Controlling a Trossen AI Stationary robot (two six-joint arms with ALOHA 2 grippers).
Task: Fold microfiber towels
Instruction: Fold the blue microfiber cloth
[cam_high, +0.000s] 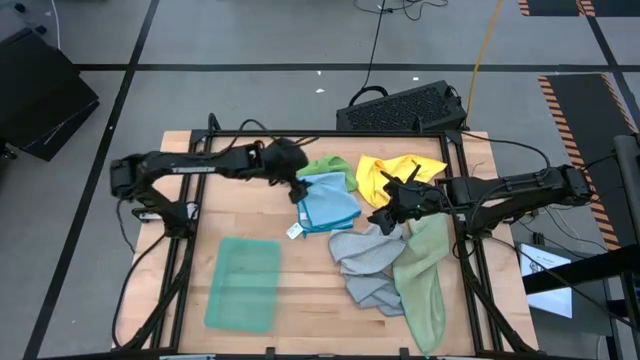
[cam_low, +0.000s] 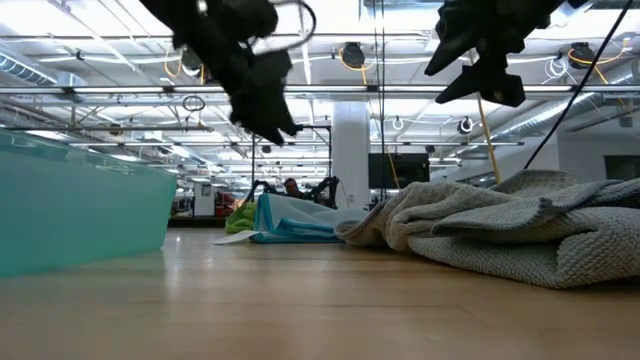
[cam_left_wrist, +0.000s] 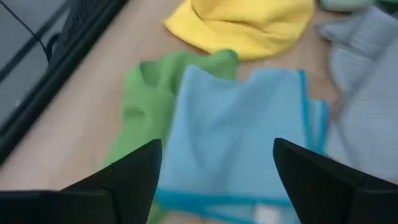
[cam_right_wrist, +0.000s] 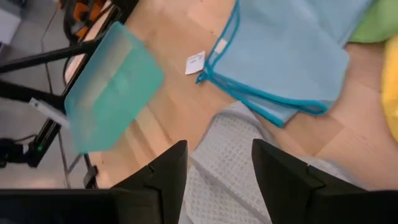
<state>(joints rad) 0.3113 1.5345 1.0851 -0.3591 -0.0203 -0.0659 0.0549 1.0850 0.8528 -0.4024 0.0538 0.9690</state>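
I have the left claw (cam_high: 300, 188) hanging above the light blue towel (cam_high: 327, 203), its fingers (cam_left_wrist: 127, 180) spread wide with nothing between them; in its wrist view the blue cloth fills the gap below. That towel lies near the middle of the wooden tabletop (cam_high: 310, 290), overlapping the bright green towel (cam_high: 327, 167) at its far edge, with a white tag sticking out of its near corner. The yellow towel (cam_high: 395, 175) sits just beside the green one, toward the right.

My right claw (cam_high: 385, 218) hovers over the edge of the grey towel (cam_high: 365, 262), fingers (cam_right_wrist: 158, 180) parted and gripping nothing; the grey weave shows between them. The grey cloth lies crumpled, touching the blue towel's corner, and the pale sage towel (cam_high: 425, 280) drapes long beside it along the right side.

The teal plastic bin sits well apart on the near left of the tabletop.
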